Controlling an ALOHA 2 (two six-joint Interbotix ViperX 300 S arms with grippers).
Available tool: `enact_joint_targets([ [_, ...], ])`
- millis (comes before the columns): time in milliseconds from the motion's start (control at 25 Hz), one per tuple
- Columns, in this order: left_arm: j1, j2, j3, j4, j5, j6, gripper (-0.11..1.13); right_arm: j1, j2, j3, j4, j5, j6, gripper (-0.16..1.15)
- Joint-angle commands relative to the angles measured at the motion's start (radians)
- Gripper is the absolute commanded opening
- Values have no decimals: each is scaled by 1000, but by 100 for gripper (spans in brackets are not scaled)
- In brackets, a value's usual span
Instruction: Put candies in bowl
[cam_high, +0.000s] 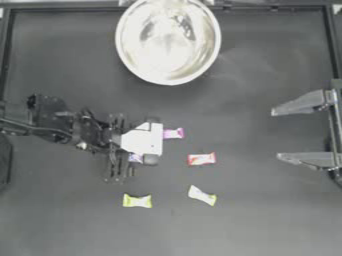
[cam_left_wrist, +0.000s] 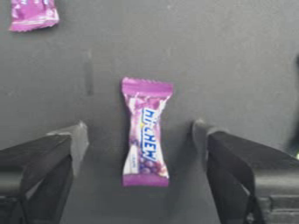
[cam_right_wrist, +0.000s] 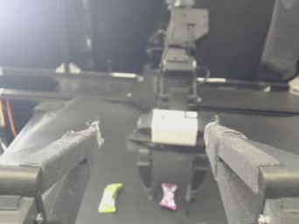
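Bowl (cam_high: 167, 40): shiny silvery-white. Bench (cam_high: 67, 220): dark grey, plain. Purple candy (cam_left_wrist: 144, 131): purple ends, white middle, blue-white lettering. Pink candy (cam_high: 173, 133): magenta. Red candy (cam_high: 201, 159): red-orange, pale centre. Two yellow-green candies (cam_high: 137, 201) (cam_high: 202, 195). Left tool (cam_high: 148, 141): dark fingers, white block.

Top view straight down; left wrist close over purple candy (cam_left_wrist: 144, 133), shared with overhead (cam_high: 135, 158).

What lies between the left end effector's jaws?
The purple candy, flat on the table with the jaws open either side, untouched; the left wrist view shows it.
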Motion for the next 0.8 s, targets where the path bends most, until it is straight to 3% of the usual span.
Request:
enact_joint_targets([
  [40,-2,-17,-21,2,11,2,77,0,9,-20,2,-5,2,100],
  [200,0,-15,-26,2,51,3,34,0,9,-20,2,-5,3,100],
  [280,-2,-18,-26,2,55,3,18,0,9,-20,2,-5,3,100],
  [520,-8,-64,-49,5,69,5,23,0,9,-20,2,-5,3,100],
  [800,-6,-235,-55,49,64,9,23,0,9,-20,3,-5,3,100],
])
